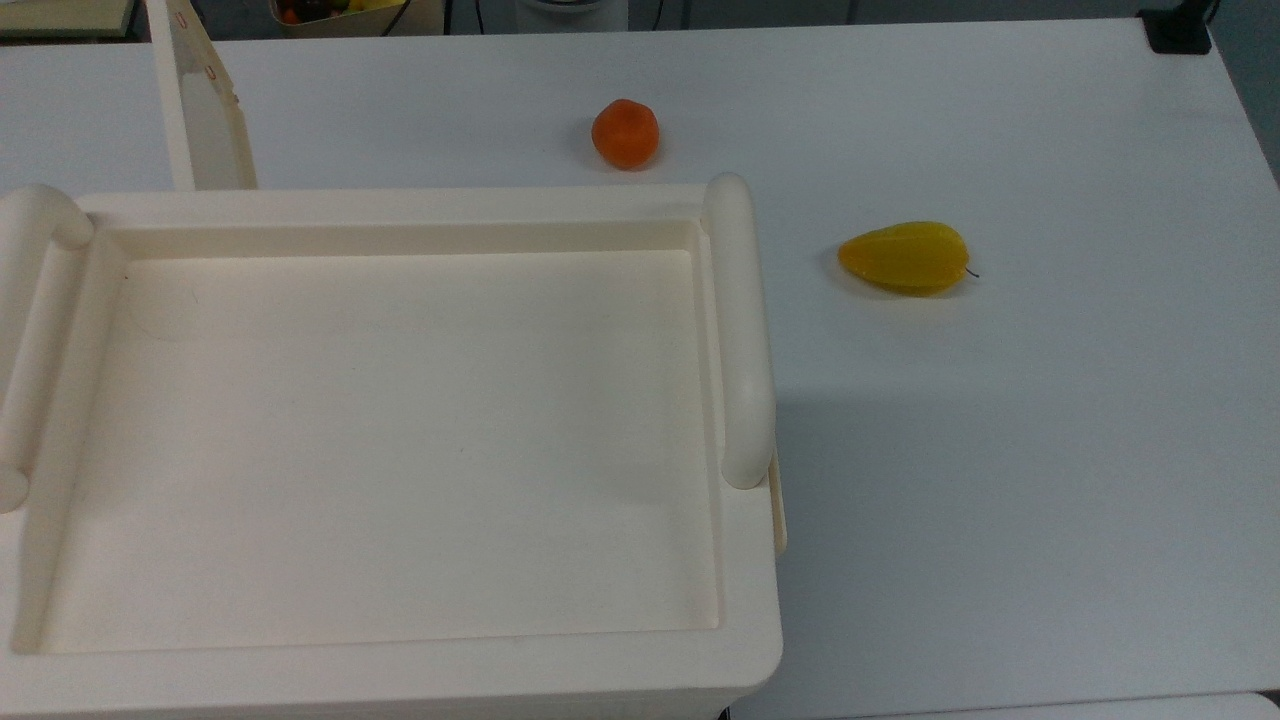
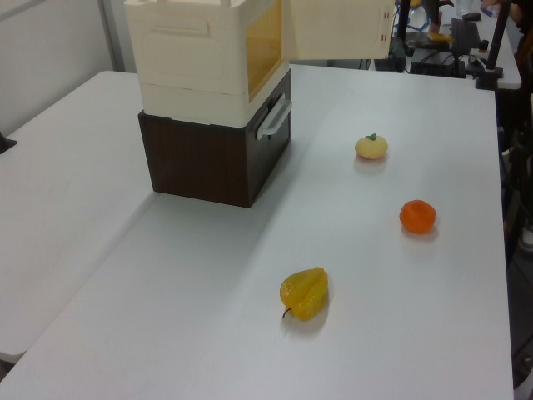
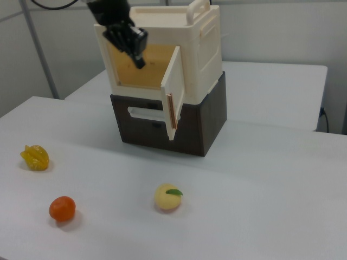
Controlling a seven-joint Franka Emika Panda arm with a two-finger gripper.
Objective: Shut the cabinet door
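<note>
we list: cabinet door (image 3: 173, 92) swung open off the cabinet (image 3: 203, 49); gripper (image 3: 139, 61) before the opening, its fingers closed on nothing.

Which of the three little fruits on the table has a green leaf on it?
The pale yellow peach, the one lying closest to the open cabinet door. The orange and the ridged yellow starfruit show no leaf.

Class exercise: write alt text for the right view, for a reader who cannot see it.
A cream cabinet sits on a dark brown box, its cabinet door swung open toward the camera, with a black gripper in front of the opening. On the white table lie a yellow starfruit, an orange and a peach.
</note>
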